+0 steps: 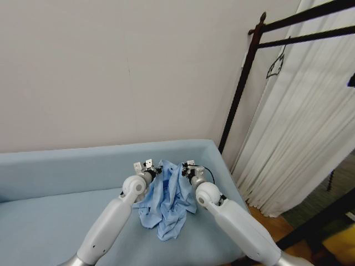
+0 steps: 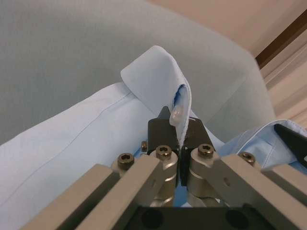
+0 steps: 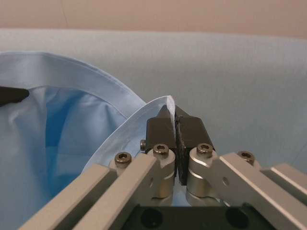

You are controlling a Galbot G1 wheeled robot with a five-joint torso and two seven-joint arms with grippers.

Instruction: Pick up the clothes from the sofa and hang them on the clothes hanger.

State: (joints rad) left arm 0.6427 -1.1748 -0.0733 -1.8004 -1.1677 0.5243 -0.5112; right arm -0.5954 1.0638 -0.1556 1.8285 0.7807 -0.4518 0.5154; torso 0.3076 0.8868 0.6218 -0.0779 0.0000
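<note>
A light blue shirt (image 1: 166, 200) hangs bunched between my two arms, its lower part resting on the pale blue sofa (image 1: 50, 221). My left gripper (image 1: 152, 169) is shut on the shirt's collar (image 2: 158, 79); in the left wrist view the fabric edge is pinched between its black pads (image 2: 160, 132). At the shirt's other top corner my right gripper (image 1: 184, 168) is shut on the collar edge (image 3: 144, 112). The dark clothes rack (image 1: 244, 77) stands to the right of the sofa, with a black hanger (image 1: 275, 65) on its rail.
A plain wall runs behind the sofa. White curtains (image 1: 299, 133) hang behind the rack at the right. The sofa's right arm (image 1: 222, 166) lies between me and the rack, with wooden floor (image 1: 272, 221) beyond it.
</note>
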